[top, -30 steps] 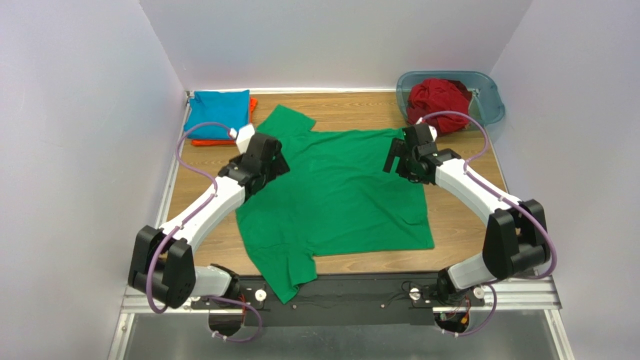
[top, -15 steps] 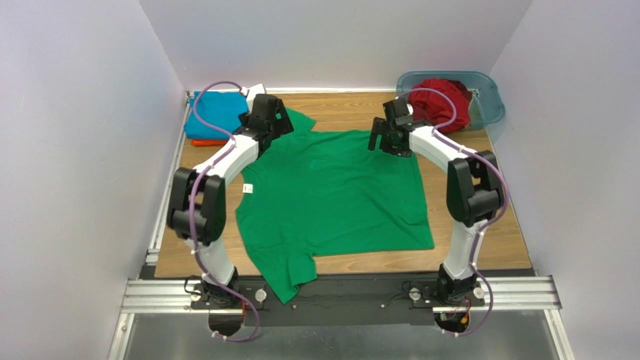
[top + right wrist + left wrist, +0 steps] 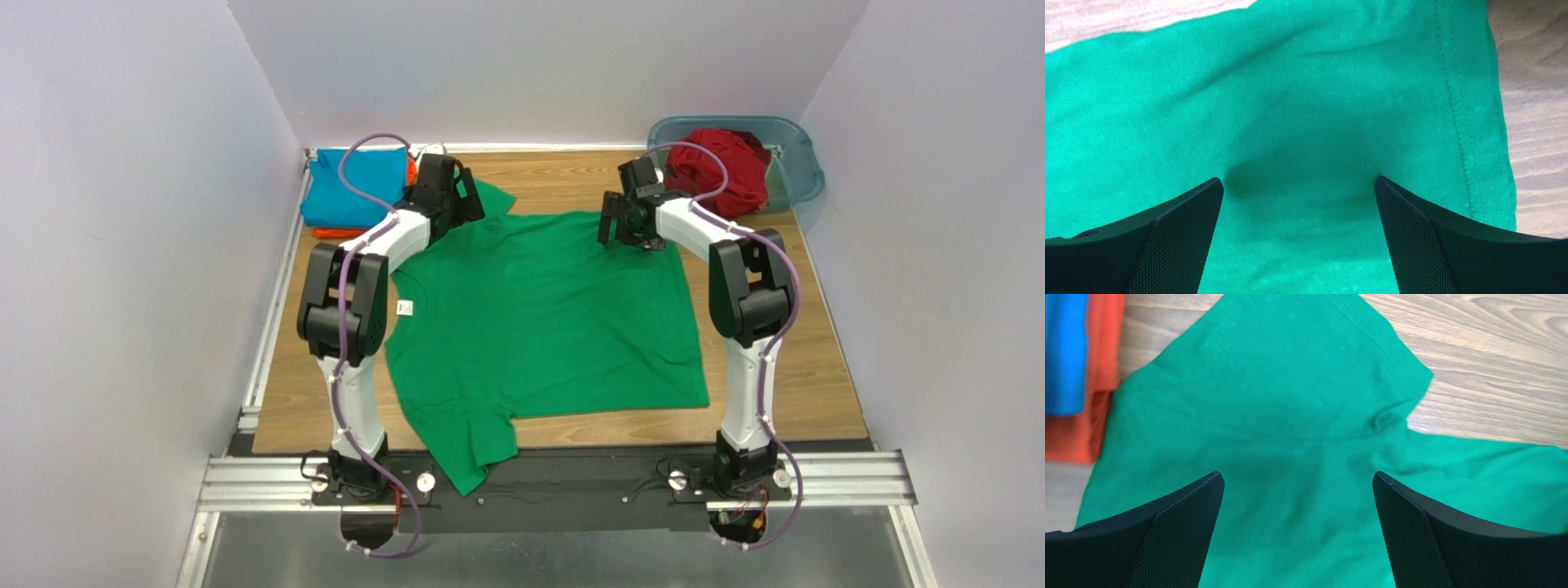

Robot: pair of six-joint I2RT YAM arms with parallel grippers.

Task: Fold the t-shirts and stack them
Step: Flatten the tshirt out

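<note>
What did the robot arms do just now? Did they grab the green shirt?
Both arms stretched toward the far edge of the green shirt: the left pincer to its far sleeve, the right pincer to its far right corner. Both stayed open, grabbing nothing. The green shirt, the blue shirt, the orange shirt, the red shirt and the tub stayed put.

Spread t-shirt (image 3: pixel 552 319) lies centre, folded t-shirts (image 3: pixel 350 184) back left, tub (image 3: pixel 797 165) back right

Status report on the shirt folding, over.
Left gripper open over far sleeve of green t-shirt. Right gripper open over its far hem corner. Shirt spread flat, not yet folded. Orange shirt close beside that sleeve.
</note>
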